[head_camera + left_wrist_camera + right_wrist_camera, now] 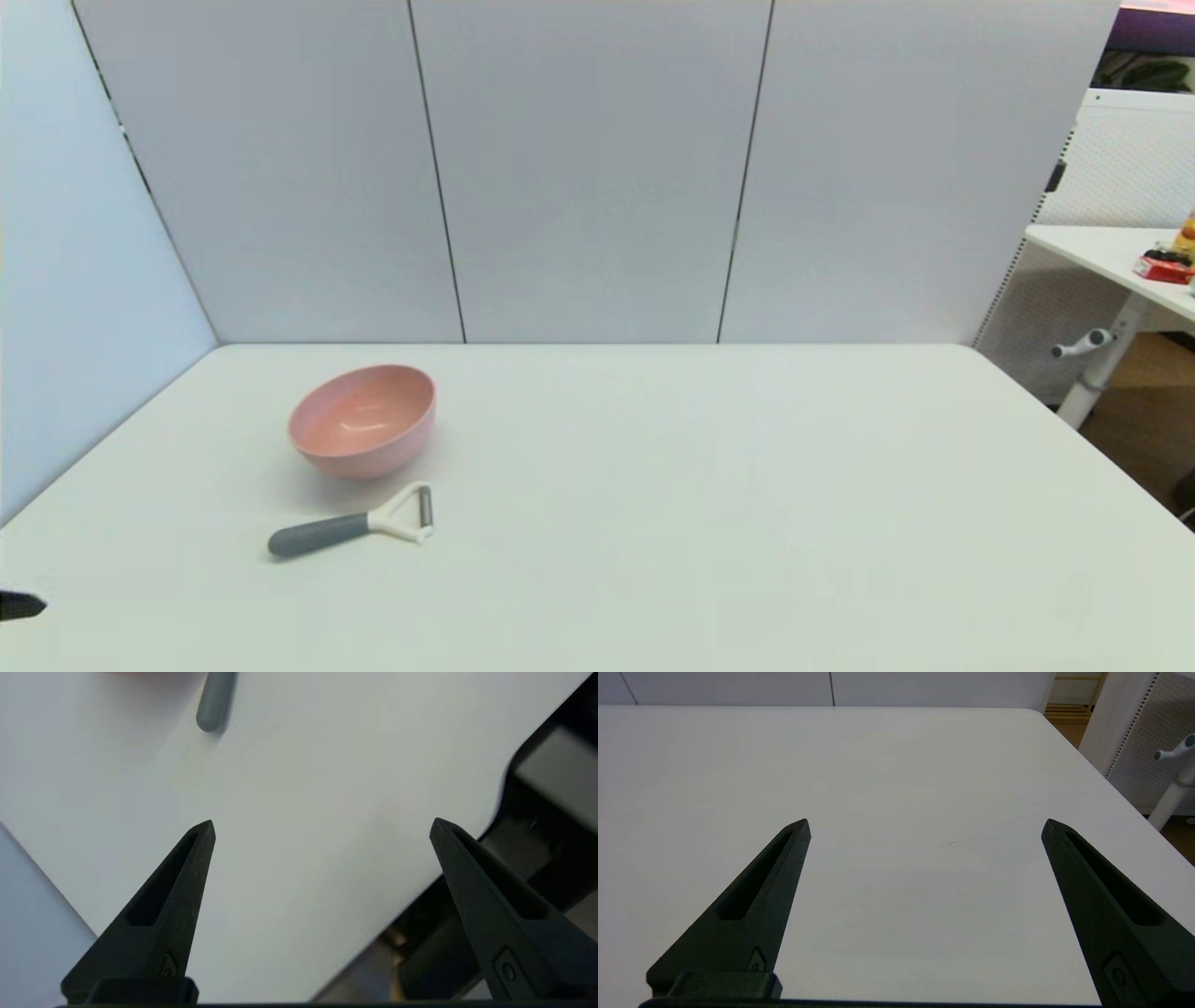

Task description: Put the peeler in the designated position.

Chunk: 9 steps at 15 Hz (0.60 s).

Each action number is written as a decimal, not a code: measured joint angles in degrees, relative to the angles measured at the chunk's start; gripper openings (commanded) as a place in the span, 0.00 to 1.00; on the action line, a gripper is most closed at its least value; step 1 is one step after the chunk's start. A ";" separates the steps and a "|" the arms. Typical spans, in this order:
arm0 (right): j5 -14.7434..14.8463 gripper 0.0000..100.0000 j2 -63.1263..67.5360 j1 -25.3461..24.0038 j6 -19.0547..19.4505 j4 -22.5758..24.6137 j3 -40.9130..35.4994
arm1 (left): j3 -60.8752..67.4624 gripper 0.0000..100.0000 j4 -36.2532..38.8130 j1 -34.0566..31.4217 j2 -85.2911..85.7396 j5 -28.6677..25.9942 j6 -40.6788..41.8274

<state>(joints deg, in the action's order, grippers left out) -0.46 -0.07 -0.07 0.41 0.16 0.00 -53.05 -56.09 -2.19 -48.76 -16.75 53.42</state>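
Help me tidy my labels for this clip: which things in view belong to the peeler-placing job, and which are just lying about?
Belongs to the job:
- small Y-shaped peeler with dark grey handle and white forked head, lying on the white tabletop
- left gripper, open, near the handle
- right gripper, open, over bare table

Just lying about:
- round pink bowl, behind the peeler

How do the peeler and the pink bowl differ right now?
The peeler is grey-handled with a white forked head; the pink bowl is one colour. The peeler lies flat and long; the bowl stands upright, round, wider. Both rest untouched on the table, apart.
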 measured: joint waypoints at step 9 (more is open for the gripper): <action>0.00 1.00 0.00 0.00 0.00 -0.02 0.00 | 29.11 1.00 34.68 1.35 36.83 -2.35 -34.84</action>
<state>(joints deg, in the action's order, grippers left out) -0.46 -0.07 -0.07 0.41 0.13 0.00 -23.94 -21.41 -0.84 -11.93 -19.10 18.58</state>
